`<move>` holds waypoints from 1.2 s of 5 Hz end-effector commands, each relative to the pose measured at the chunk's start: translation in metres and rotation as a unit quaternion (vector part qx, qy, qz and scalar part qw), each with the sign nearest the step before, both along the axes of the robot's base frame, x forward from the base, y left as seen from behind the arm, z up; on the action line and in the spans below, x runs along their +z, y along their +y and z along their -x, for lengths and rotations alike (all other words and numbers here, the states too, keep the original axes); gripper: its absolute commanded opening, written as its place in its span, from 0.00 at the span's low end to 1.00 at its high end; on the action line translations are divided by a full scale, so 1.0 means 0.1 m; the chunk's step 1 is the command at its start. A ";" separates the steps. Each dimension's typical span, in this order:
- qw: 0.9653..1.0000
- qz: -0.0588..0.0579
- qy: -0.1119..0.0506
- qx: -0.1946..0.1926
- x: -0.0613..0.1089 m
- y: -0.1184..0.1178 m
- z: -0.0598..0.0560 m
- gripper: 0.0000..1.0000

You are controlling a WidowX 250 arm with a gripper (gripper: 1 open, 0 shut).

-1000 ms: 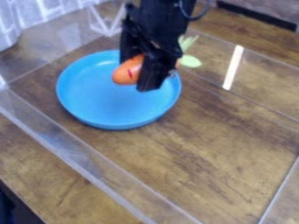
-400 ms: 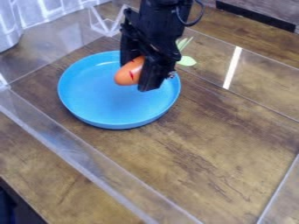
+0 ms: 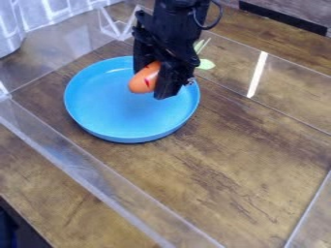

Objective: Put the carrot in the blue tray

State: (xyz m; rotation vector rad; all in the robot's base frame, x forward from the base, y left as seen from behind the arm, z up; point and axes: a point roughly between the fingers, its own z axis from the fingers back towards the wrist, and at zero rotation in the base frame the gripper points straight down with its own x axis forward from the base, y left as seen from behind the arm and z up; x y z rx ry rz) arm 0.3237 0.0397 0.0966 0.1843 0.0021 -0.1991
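Note:
The round blue tray [image 3: 110, 111] lies on the wooden table left of centre. My black gripper [image 3: 158, 81] points down over the tray's far right part and is shut on the carrot [image 3: 143, 77], whose orange body shows to the left of the fingers. The carrot's light green leaf top [image 3: 208, 65] sticks out to the right behind the gripper. The carrot hangs just above the tray's floor; whether it touches the floor I cannot tell.
A clear plastic sheet with raised edges [image 3: 77, 165] covers the wooden table [image 3: 233, 165]. A bright reflection streak [image 3: 258, 73] lies to the right of the gripper. A pale object [image 3: 8, 29] stands at the far left corner.
The gripper with the carrot has shifted slightly up and away in the picture, staying over the tray. The grip is unchanged.

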 end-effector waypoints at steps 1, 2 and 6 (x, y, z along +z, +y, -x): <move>0.999 0.000 -0.037 0.019 0.15 0.11 -0.09 0.00; 0.999 0.001 -0.044 0.029 0.14 0.13 -0.10 0.00; 0.997 0.016 -0.056 0.054 0.12 0.16 -0.10 0.00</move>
